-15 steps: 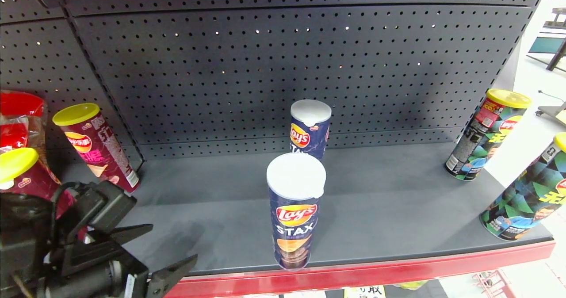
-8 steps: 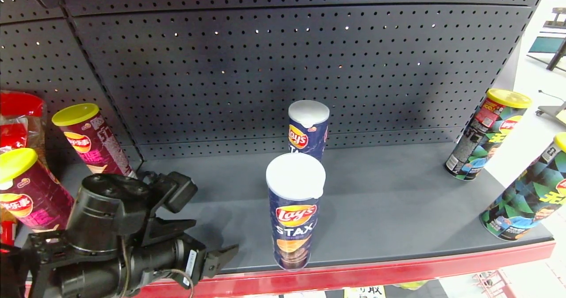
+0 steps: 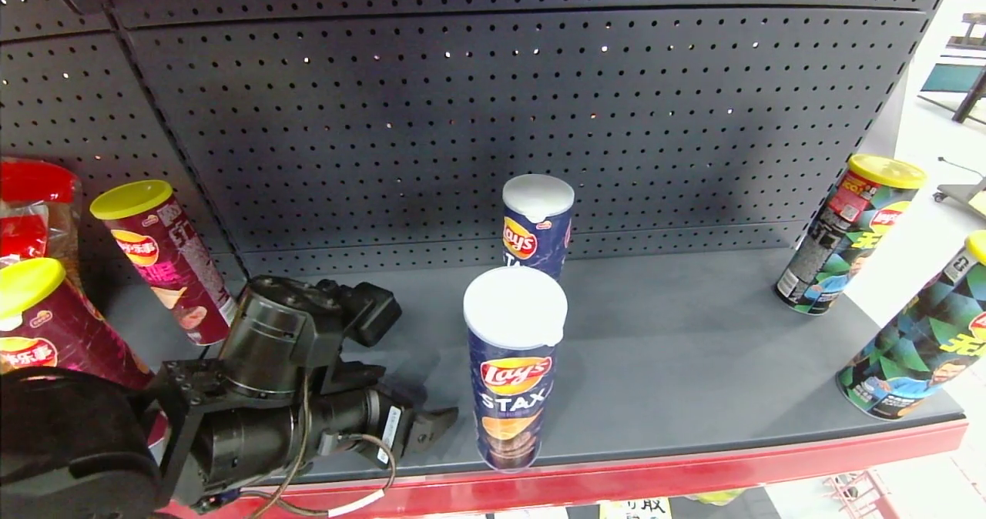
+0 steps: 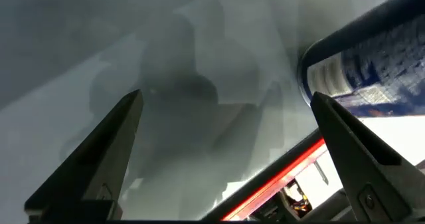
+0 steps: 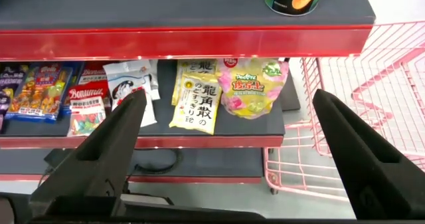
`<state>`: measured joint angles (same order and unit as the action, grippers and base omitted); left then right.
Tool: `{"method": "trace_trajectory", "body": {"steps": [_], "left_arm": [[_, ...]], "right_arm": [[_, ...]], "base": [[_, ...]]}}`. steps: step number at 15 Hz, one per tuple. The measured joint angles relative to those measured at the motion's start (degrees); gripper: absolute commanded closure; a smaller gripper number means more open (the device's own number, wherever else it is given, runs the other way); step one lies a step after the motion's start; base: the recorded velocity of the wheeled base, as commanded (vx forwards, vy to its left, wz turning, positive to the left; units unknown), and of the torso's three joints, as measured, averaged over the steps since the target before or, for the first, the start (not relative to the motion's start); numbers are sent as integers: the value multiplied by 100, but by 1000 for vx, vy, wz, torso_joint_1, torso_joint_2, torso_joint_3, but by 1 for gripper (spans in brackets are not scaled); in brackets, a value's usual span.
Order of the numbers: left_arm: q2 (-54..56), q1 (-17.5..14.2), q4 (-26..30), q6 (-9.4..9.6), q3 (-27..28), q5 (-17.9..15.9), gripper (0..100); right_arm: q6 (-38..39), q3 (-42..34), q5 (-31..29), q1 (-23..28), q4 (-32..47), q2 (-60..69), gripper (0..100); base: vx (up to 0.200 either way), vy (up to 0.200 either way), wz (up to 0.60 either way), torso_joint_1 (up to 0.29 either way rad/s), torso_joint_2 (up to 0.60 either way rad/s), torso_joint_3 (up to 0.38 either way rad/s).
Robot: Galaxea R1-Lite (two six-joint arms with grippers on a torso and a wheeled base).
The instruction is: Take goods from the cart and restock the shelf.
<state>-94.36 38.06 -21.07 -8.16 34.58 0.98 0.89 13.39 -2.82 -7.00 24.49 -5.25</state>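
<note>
Left gripper (image 4: 226, 101) hovers over the shelf (image 3: 693, 365) beside the front blue can (image 3: 512, 365), fingers spread, empty. Right gripper (image 5: 229, 94) faces lower snack packets (image 5: 199, 101), fingers spread.

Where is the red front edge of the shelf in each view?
Head view: red front edge along the bottom, under the front blue can.
Left wrist view: the edge beside that can's base.
Right wrist view: the edge above the snack packs.
Shared landmark: grey shelf board behind it.
</note>
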Motion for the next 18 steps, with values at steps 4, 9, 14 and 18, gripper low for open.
{"method": "trace_trajectory", "body": {"steps": [4,9,14,18], "left_arm": [[-138,11,10,11,61,-16,0],[-234,124,33,30,140,-116,0],[-328,199,29,37,183,-100,0],[-444,256,27,37,372,-98,0]], "right_arm": [[-5,-112,2,-2,-172,-1,0],[-10,-134,2,0,-180,-6,0],[-7,-134,0,-2,-180,-9,0],[-2,-140,0,0,-180,-12,0]], "base": [[0,0,0,0,0,0],[0,0,0,0,0,0],[0,0,0,0,0,0],[0,0,0,0,0,0]]}}
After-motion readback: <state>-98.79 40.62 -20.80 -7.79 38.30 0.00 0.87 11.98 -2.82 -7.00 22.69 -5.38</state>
